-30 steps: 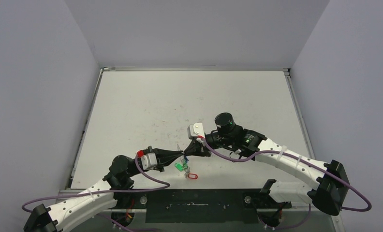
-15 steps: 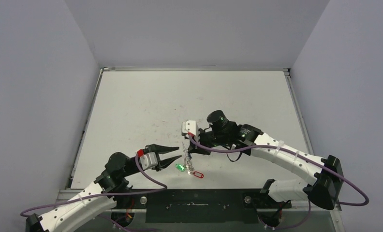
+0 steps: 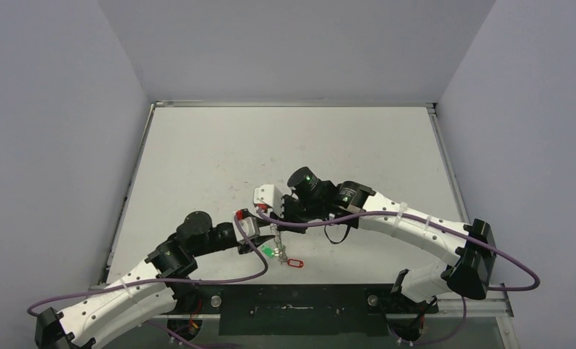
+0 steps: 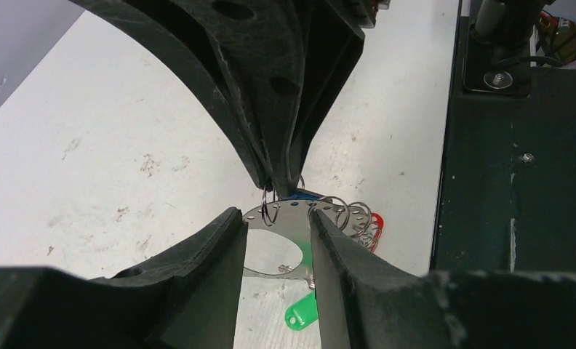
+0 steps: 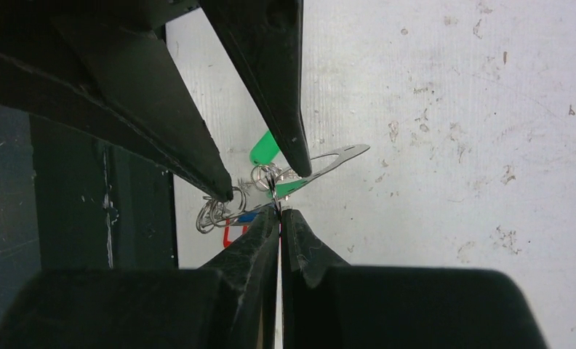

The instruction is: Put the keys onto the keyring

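Pinches keyring [image 5: 333, 160] rim in closed right gripper [image 5: 278, 211].
Straddles it with part-open left gripper [image 4: 276, 218], green tag [image 4: 302, 314] just below.

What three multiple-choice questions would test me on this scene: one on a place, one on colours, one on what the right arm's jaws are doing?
1. Where is the keyring? A) far left corner; B) between the two arms' tips, near the table's front edge; C) off the table.
2. Which colours are the plastic tags? A) yellow, purple; B) all black; C) green, blue, red.
3. The right jaws are: A) shut on a small wire loop of the keyring; B) wide open; C) holding a pen.
Answers: 1 B, the top view shows it between both arms. 2 C, a green tag, a blue tag and a red tag show. 3 A, the right wrist view shows them pinched together on the loop.
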Available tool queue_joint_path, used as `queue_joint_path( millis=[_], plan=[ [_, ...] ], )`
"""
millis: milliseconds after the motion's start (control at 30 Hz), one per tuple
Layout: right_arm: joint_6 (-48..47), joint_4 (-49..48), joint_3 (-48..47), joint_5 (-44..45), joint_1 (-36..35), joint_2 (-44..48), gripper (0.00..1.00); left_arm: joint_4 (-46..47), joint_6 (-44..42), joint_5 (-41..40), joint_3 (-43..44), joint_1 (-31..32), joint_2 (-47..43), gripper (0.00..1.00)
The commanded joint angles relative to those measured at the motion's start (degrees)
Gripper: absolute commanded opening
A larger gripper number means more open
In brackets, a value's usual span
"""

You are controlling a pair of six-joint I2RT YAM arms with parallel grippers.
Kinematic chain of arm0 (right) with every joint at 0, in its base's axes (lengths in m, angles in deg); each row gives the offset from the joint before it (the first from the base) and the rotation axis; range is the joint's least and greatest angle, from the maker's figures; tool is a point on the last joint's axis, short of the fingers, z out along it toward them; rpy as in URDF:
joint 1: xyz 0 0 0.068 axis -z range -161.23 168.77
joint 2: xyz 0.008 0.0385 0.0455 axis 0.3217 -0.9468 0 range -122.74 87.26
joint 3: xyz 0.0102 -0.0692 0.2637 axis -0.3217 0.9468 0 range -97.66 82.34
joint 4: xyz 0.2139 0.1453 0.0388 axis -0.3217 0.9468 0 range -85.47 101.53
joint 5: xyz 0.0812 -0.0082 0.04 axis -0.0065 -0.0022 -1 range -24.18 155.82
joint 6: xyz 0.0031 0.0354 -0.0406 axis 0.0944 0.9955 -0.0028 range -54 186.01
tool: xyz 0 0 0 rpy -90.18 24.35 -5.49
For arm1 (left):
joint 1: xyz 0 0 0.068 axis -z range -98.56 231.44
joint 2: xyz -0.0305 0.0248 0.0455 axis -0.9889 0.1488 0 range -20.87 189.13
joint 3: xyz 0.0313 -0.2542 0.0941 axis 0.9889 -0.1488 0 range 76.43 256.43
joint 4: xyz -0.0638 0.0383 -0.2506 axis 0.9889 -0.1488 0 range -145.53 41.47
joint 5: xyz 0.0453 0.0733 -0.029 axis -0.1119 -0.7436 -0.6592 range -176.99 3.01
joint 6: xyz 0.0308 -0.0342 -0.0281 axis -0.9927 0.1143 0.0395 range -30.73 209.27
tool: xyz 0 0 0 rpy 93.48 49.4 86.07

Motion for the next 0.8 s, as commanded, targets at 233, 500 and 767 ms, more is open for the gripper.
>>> queue_joint_path(
  millis=[233,500,767],
  plan=[
    [0.39,0.20,-3.28,1.64,-1.54,-1.11,0.00,8.52,0.81,0.82,0.29,0.23,3.25,0.25],
    [-0.02,-0.04,-3.23,2.86,-1.58,-0.56,0.00,6.92,-0.43,0.30,0.35,0.23,4.19,0.00],
    [0.20,-4.60,-0.43,2.42,-0.46,1.71,0.32,11.39,1.51,-1.30,-2.46,0.23,2.16,0.00]
  ],
)
